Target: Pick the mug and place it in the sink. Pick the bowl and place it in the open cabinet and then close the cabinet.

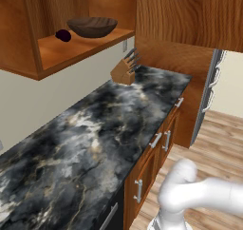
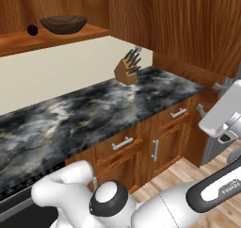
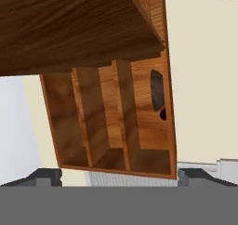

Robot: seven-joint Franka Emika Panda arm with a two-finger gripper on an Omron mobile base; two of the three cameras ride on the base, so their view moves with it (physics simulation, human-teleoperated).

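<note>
Nearest to me is the white arm (image 1: 199,196), low at about 5 o'clock in the left base view and stretching across the bottom of the right base view. Its hand rises at 3 o'clock in the right base view, close to the wood door. The claw (image 3: 119,175) shows its two dark tips at the bottom of the hand view, standing wide apart with nothing between them, so it is released.

Beyond the arm lies the table (image 1: 85,143), a long top of black marble with grey and gold veins. Under its front edge are wood drawers and doors with silver bar handles (image 2: 123,143). At the far end of the table, near the wall, a wood knife block (image 1: 124,71) stands tilted, with dark handles sticking up.

Above and farther away hangs the cabinet (image 1: 28,58), reddish-brown, with its inside open to view. The bowl (image 1: 92,27), dark brown and wide, sits upright on the cabinet shelf, at about 11 o'clock in both base views. Just beside it, toward the left, rests a small dark purple round thing (image 1: 63,35). In the hand view the cabinet is seen rolled, and the bowl appears there as a dark shape against one inner wall.
</note>
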